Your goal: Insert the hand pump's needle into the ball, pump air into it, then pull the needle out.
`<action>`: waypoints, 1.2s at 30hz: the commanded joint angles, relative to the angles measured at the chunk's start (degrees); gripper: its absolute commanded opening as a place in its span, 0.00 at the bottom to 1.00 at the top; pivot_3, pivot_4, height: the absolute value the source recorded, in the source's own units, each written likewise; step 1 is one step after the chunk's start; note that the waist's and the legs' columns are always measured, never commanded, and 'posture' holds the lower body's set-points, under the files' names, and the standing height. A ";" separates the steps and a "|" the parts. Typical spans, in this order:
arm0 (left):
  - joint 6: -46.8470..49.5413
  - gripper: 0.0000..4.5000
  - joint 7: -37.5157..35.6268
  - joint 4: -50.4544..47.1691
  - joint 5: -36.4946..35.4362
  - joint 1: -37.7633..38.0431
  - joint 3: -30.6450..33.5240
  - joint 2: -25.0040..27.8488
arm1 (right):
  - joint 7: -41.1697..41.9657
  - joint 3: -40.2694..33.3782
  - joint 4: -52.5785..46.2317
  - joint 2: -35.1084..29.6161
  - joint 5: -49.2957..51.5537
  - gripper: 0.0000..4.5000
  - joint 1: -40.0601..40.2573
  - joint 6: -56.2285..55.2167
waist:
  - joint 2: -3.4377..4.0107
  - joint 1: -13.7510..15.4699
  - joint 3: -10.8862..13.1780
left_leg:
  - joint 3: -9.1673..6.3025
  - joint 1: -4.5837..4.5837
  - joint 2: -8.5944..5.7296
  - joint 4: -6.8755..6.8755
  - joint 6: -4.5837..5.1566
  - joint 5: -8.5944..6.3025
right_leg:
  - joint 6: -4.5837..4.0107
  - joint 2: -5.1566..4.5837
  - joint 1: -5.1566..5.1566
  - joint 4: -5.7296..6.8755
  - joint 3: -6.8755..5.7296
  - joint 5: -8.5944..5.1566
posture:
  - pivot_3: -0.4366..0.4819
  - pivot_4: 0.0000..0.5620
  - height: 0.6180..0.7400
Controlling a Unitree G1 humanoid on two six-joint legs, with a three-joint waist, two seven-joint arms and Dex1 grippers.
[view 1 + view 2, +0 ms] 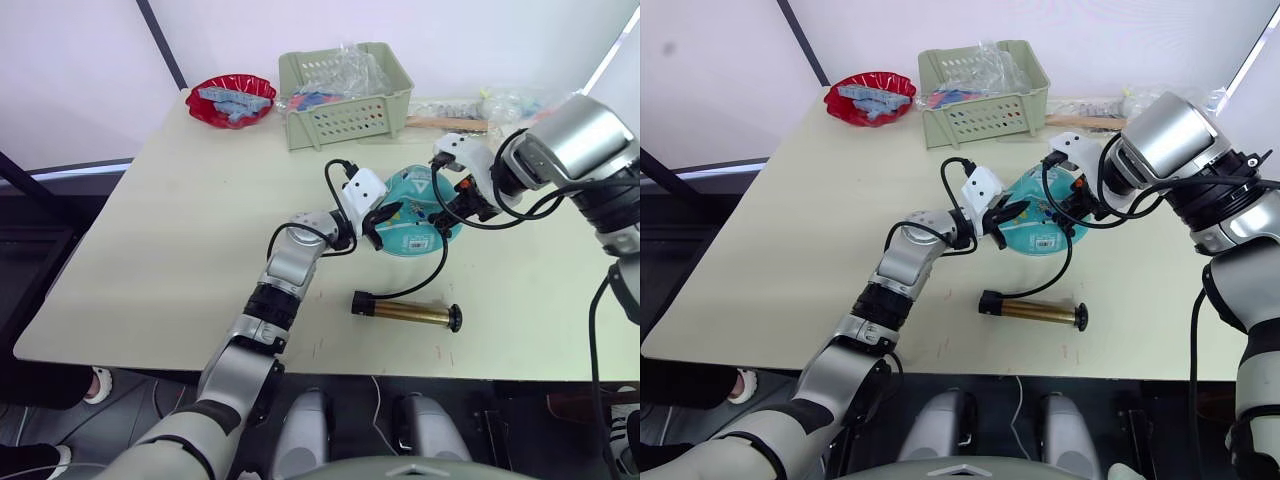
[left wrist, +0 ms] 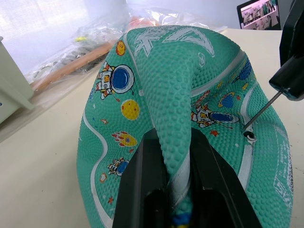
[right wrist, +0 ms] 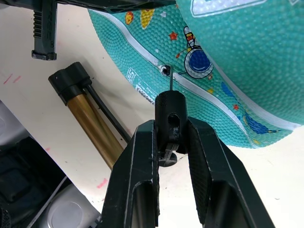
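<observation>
The teal ball, soft and creased, lies on the table right of centre. My left gripper is shut on a raised fold of its skin. My right gripper is shut on the black fitting of the needle. The thin pin points at the ball's valve hole, and its tip sits at the hole's edge, barely outside. In the left wrist view the needle slants down to the valve hole. The hand pump lies flat in front of the ball. Its black hose curves up to my right gripper.
A pale green basket of bagged items stands at the table's far edge, with a red bowl to its left. Clear bags and a wooden stick lie behind the ball. The table's front edge runs just beyond the pump.
</observation>
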 commanded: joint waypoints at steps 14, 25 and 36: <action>0.06 0.01 -0.67 0.20 0.34 0.39 -1.53 -0.64 | 2.77 0.28 -2.80 -0.72 -2.50 0.07 1.26 -1.48 | 0.00 -0.03 0.00 | 0.00 0.00 0.00 0.07 0.00 0.00 | 0.00 0.00 -0.01 0.07 0.01 0.00 | 0.48 0.27 0.98; 0.15 0.01 -0.67 -0.14 0.47 0.90 -1.76 -0.55 | 2.65 -1.11 -4.37 -0.80 -2.01 0.07 1.63 -0.61 | 0.00 -0.06 0.00 | 0.00 0.01 0.01 0.09 0.00 0.00 | 0.00 0.00 -0.01 0.10 0.01 0.00 | 0.48 0.27 0.98; -0.27 0.01 -0.52 1.10 0.61 0.68 -1.66 -0.62 | 3.50 -1.23 -3.47 -1.41 -2.40 0.07 1.05 -1.89 | 0.00 -0.05 0.00 | 0.00 0.00 0.01 0.10 0.00 0.00 | 0.00 0.00 -0.01 0.10 0.01 0.00 | 0.48 0.27 0.98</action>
